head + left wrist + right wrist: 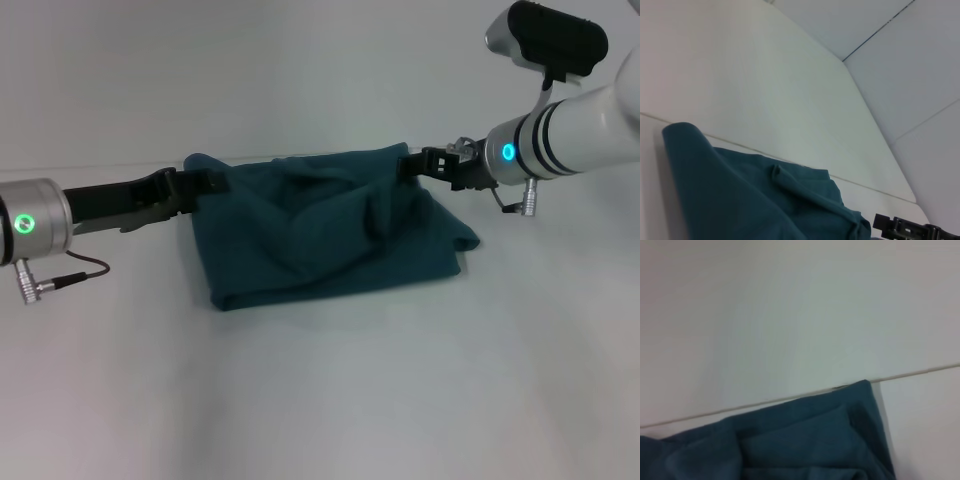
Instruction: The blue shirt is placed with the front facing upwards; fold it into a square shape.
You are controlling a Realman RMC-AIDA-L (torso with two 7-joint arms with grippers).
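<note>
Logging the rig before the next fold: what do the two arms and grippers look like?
Left arm: silver cylinder, green ring light, thin black cable, black left gripper. Right arm: white, black bands, silver cuff with cyan light, black-and-white box above, black right gripper. Both reach the teal-blue cotton shirt.

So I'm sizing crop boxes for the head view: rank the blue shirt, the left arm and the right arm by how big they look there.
1. blue shirt, largest.
2. right arm.
3. left arm; both arms run off the picture's edge.
</note>
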